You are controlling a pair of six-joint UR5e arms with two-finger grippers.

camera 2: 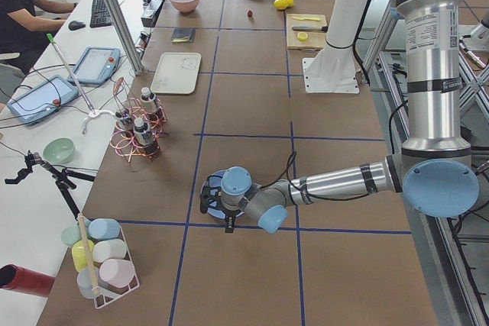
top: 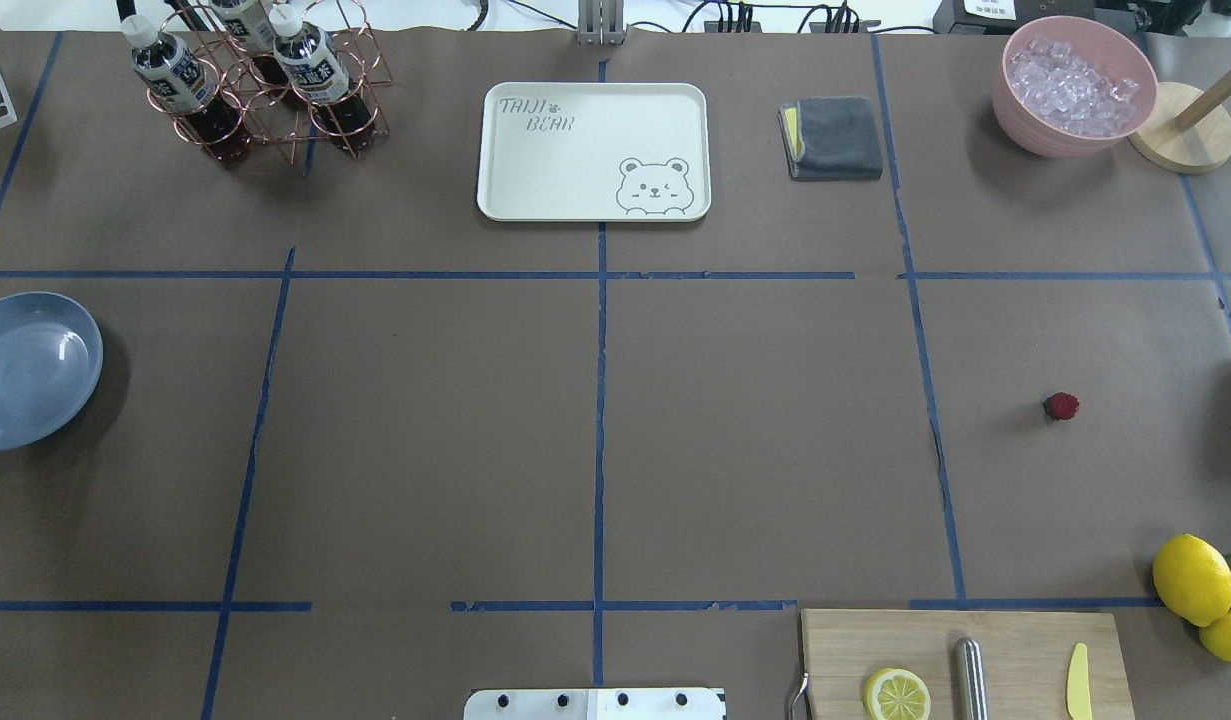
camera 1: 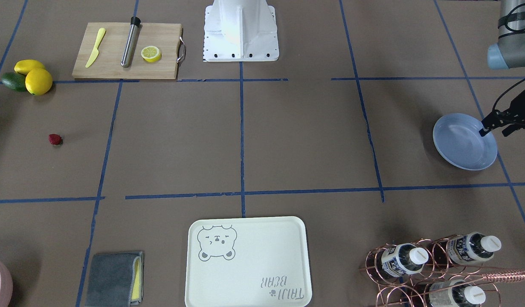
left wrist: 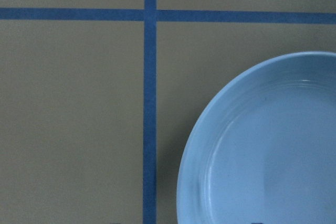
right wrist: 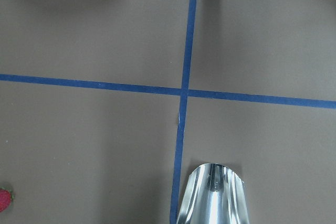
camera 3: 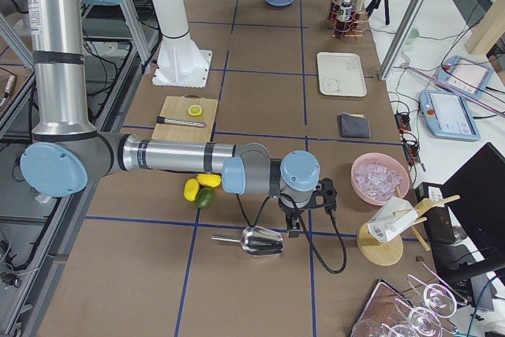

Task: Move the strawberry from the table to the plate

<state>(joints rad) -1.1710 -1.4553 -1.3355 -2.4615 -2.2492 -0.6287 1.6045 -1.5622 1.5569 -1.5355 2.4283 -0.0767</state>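
Observation:
The strawberry (top: 1062,406) lies alone on the brown table (top: 425,450), small and dark red, on my right side; it also shows as the strawberry (camera 1: 55,139) and at the bottom-left edge of the right wrist view, strawberry (right wrist: 4,200). The light-blue plate (top: 30,370) sits empty at the far left edge. My left gripper (camera 1: 494,131) hovers over the plate (camera 1: 465,141) near its rim, fingers apart, holding nothing. My right gripper (camera 3: 293,225) hangs low over the table beyond the strawberry, seen only from the side; it is open.
A metal scoop (right wrist: 210,195) lies just under the right wrist. Lemons (top: 1193,578) and a bamboo board (top: 1015,660) with a lemon half stand near the robot's right. A bear tray (top: 593,150), grey cloth (top: 835,138), ice bowl (top: 1073,85) and bottle rack (top: 255,80) line the far side.

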